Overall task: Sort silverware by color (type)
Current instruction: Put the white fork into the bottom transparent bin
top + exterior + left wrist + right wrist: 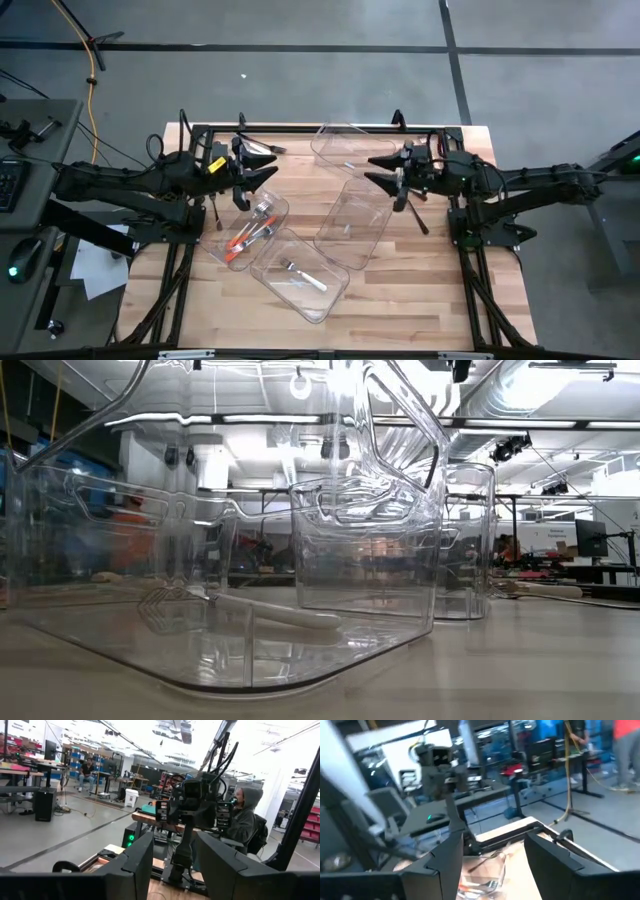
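High view shows you the orange-handled silverware (243, 240) in a clear bin (222, 248), probably a white-handled fork (303, 275) in the neighbouring bin (318, 298), with left gripper (262, 165) and right gripper (380, 170) hovering beyond, both open, holding nothing.

Fork (303, 274) in near bin (322, 300), more silverware (252, 232) in left bin (222, 252)
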Controlling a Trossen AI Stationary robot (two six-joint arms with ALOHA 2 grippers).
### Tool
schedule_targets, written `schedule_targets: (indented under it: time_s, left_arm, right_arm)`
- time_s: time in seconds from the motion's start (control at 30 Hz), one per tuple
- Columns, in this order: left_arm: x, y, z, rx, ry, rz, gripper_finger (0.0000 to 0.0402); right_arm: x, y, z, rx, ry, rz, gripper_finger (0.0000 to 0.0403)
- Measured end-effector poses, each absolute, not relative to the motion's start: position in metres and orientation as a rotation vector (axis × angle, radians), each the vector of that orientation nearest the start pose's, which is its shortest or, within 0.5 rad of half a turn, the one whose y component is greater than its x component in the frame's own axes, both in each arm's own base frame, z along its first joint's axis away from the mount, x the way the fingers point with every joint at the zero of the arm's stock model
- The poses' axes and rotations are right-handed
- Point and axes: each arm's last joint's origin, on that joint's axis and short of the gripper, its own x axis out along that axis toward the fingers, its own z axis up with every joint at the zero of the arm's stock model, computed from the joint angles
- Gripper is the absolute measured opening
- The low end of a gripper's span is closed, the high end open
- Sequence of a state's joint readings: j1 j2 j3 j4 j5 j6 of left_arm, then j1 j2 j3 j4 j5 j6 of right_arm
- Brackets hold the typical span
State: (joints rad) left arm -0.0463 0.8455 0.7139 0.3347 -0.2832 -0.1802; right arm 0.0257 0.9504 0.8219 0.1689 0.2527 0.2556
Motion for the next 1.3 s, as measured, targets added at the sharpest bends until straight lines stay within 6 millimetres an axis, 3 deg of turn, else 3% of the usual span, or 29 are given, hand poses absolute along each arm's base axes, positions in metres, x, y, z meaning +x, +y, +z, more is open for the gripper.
schedule_targets:
  time_s: [1.07,1.2,1.3]
  left_arm:
    - [0.189,-0.001,0.347,-0.23,-0.222,0.217,0.0136]
    - [0.192,0.003,0.349,-0.357,-0.232,0.315,0.0136]
    - [0.195,0.014,0.357,-0.363,-0.146,0.445,0.0136]
  right_arm:
    - [0.213,-0.002,0.349,0.335,-0.07,-0.221,0.0195]
    - [0.213,-0.002,0.349,0.335,-0.07,-0.221,0.0195]
    - [0.213,-0.002,0.349,0.335,-0.069,-0.222,0.0195]
